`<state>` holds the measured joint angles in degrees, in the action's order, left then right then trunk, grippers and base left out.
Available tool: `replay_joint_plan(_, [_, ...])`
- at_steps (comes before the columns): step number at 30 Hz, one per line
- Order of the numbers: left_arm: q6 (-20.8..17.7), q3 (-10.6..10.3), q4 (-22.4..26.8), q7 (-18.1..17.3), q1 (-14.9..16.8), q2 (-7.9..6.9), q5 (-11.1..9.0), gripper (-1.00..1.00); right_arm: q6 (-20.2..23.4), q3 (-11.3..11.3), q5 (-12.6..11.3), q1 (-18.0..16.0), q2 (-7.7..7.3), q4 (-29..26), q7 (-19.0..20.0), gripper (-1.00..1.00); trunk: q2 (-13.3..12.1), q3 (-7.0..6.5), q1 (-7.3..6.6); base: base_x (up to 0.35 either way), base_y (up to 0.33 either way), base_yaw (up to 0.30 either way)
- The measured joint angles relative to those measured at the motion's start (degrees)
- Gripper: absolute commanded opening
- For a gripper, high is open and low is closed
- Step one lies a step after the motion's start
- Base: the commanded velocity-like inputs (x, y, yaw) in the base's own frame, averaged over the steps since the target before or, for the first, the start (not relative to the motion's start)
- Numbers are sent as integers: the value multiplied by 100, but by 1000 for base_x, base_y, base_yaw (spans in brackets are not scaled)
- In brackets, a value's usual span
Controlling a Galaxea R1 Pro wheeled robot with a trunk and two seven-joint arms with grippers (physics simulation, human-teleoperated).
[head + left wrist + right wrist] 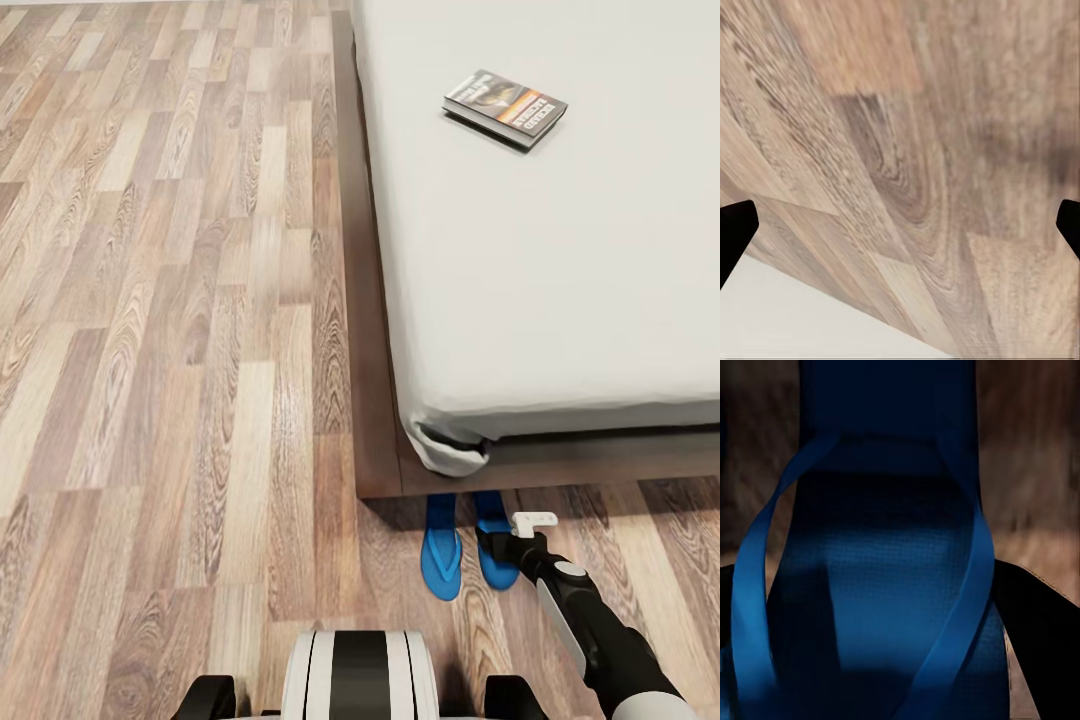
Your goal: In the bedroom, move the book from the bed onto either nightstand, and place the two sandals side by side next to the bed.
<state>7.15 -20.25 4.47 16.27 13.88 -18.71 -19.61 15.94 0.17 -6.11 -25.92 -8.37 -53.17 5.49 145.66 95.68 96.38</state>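
Observation:
The book [505, 108] lies flat on the light-grey mattress of the bed [560, 300], far from both arms. Two blue sandals lie side by side on the floor at the bed frame's corner: the left sandal [441, 550] and the right sandal [497, 575]. My right gripper [497, 545] reaches down onto the right sandal. In the right wrist view that sandal [885, 585] and its straps sit between the black fingers [1035, 630], which press against its edges. My left gripper [900, 240] hangs open over bare wood planks.
Wood-plank floor [180, 350] stretches wide to the left of the bed. The dark-brown bed frame [375, 400] juts out beyond the mattress. My white and black trunk [358, 675] is at the bottom of the head view.

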Motion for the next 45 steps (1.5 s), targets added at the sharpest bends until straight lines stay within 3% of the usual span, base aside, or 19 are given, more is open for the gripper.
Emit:
replay_joint_plan(12, [0, 7, 0, 0, 0, 0, 0, 100, -32, -1, 2, 0, -4, -1, -1, -100, 2, 23, 2, 0, 0, 0])
replay_joint_plan(15, [0, 9, 0, 0, -1, 0, 0, 100, -38, -3, -4, -3, -4, -11, -1, -100, 6, 88, 9, 0, 0, 0])
replay_joint_plan(29, [0, 8, 0, 0, 0, -1, 0, 100, -173, -44, -4, -1, -22, -68, 10, -100, 6, 89, 10, 0, 0, 0])
replay_joint_plan(45, [0, 11, 1, 0, -2, -1, 1, 100, -181, -54, 13, -4, -5, -187, -4, -100, 15, 244, 27, 0, 0, 0])
